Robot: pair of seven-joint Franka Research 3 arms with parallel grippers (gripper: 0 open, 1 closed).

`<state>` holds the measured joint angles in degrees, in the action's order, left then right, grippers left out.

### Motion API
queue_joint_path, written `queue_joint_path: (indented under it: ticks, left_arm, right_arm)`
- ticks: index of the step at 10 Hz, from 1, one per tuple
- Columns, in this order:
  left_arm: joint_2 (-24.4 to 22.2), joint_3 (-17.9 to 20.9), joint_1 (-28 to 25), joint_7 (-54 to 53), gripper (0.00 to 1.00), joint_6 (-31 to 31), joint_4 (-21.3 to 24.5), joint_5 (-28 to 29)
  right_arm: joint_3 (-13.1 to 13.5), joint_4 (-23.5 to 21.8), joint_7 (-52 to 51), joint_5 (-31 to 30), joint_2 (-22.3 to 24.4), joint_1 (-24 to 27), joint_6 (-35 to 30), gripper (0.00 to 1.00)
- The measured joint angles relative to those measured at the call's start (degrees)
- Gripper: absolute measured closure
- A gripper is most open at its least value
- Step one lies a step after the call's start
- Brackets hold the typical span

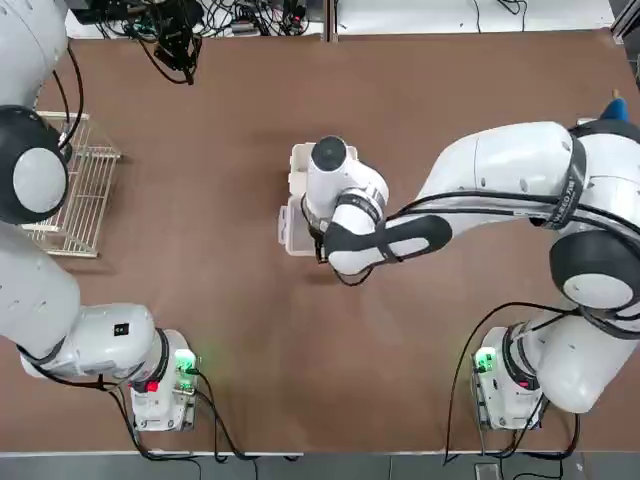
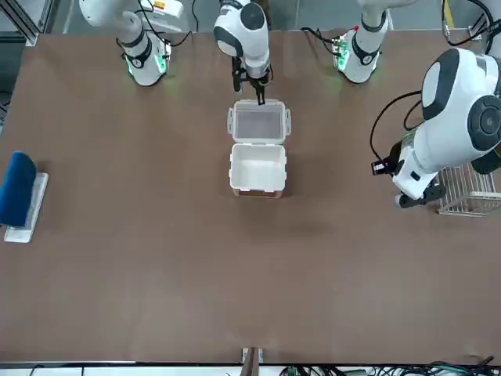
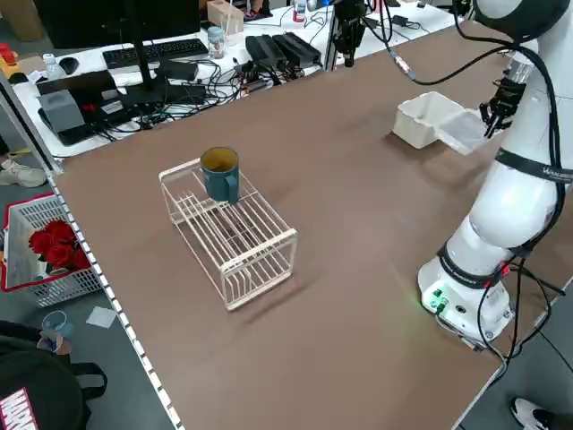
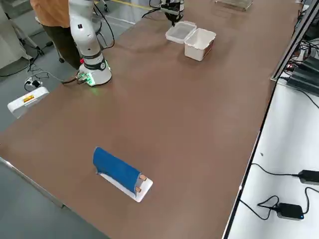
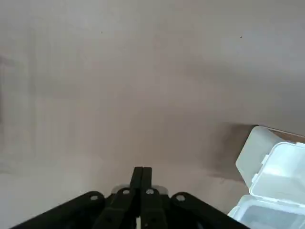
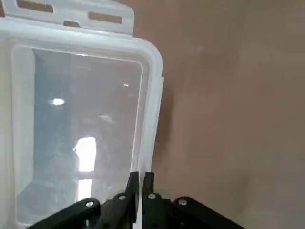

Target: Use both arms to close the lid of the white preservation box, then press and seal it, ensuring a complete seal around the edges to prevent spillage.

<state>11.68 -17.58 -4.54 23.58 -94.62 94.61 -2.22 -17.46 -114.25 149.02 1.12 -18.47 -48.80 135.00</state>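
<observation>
The white preservation box (image 2: 258,168) stands open at the table's middle. Its lid (image 2: 259,124) lies flat on the robot's side, still joined to it. My right gripper (image 2: 259,99) points down at the lid's near edge. In the right wrist view its fingers (image 6: 134,180) are slightly apart at the lid's rim (image 6: 148,129); a pinch on the rim cannot be made out. My left gripper (image 2: 409,199) hangs shut by the wire rack, well away from the box (image 5: 279,160), holding nothing.
A white wire rack (image 3: 233,228) with a blue mug (image 3: 220,172) on it stands at the table's left. A blue object on a white base (image 2: 19,192) lies at the far right. A person in orange (image 4: 50,12) stands behind the right arm's base.
</observation>
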Motion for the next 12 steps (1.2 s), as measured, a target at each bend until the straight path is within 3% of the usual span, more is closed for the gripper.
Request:
queue_joint_path:
  ticks: [3, 12]
  left_arm:
    - [0.00, 0.08, -0.06, 0.00, 0.96, 0.00, -0.03, 0.00]
    - [0.00, 0.08, -0.05, 0.00, 0.96, 0.00, -0.04, 0.00]
  right_arm:
    - [0.07, 2.78, 0.00, 0.54, 0.61, 0.56, -4.07, 0.93]
    - [2.21, 6.44, -1.16, 4.07, 2.36, 0.99, -8.06, 0.95]
